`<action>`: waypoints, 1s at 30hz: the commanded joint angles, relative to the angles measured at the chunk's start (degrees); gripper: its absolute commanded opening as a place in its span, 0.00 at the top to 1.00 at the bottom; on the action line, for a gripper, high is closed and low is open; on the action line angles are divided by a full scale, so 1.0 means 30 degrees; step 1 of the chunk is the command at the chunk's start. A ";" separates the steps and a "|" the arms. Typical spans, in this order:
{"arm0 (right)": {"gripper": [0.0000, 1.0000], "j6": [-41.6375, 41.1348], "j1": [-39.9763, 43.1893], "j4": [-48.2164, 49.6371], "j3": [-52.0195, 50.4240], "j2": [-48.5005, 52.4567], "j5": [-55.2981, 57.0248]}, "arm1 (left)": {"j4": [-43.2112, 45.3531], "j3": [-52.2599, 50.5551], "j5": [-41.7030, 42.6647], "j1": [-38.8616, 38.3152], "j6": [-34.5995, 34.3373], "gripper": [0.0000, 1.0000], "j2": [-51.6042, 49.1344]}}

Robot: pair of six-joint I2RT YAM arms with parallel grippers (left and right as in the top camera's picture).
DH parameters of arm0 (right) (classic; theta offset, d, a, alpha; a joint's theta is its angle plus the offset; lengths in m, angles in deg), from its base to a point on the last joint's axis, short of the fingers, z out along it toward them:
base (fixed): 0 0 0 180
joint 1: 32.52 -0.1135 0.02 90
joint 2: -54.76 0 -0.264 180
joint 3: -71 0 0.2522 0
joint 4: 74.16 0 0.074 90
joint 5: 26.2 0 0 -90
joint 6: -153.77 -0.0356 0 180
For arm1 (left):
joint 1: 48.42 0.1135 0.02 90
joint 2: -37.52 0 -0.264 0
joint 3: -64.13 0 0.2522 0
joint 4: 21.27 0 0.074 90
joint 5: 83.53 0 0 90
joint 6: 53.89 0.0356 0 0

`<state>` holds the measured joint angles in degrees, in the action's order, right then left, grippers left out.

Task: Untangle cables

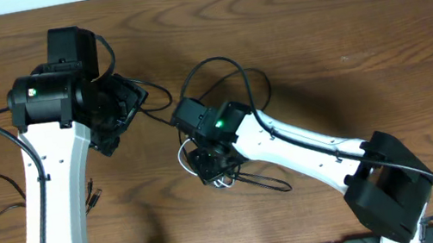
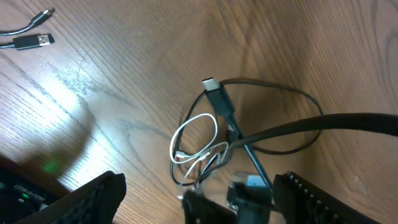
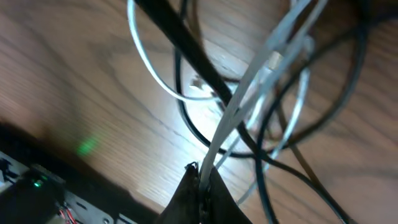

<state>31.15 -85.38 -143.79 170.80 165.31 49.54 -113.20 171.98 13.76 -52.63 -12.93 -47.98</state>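
Finding: the bundle lies near the middle of the bench (image 1: 339, 15), a little toward the edge where the arm bases stand. It is not yet separated. The white cable (image 3: 250, 87) loops through and across the black cable (image 2: 219, 99) at several crossings.

Right hand (image 3: 200, 177): fingers pressed together, pinching a strand of the white cable at their tips. Left hand (image 2: 200, 182): fingers spread wide, holding nothing, hovering beside the bundle and facing it.

Risks noted:
1. The pinch sits at the very fingertips. A pull against a tight crossing would likely slip the thin strand out.
2. Nothing anchors the black cable. A lift of the white strand would probably drag the whole bundle along and tighten the loops rather than free them.
3. The black cable's plug is wider than its cord and could catch in a white loop.
4. A raised part of the black cable (image 2: 348, 117) crosses directly over the bundle, so the left hand could close on it by mistake, or it could snag.
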 commanded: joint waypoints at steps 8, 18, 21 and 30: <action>0.98 0.2871 0.3053 -0.3177 0.6805 -0.7213 0.0867 | -0.0240 -0.0058 -0.0670 0.0095 0.0262 0.20 -0.0058; 0.99 0.3031 0.7271 -0.2892 0.9959 -1.3668 0.7766 | -0.0342 -0.0058 -0.0670 0.0095 0.0262 0.20 -0.0058; 0.98 0.2994 0.7766 -0.3191 0.9959 -1.4928 0.9887 | -0.0350 -0.0058 -0.0670 0.0095 0.0262 0.20 -0.0058; 0.98 0.1311 0.7890 -0.5187 0.9930 -1.6276 1.5278 | -0.0357 -0.0058 -0.0663 0.0095 0.0262 0.20 -0.0058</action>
<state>37.25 -62.01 -158.42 200.67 116.11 88.07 -114.10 171.98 12.93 -52.63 -12.93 -48.00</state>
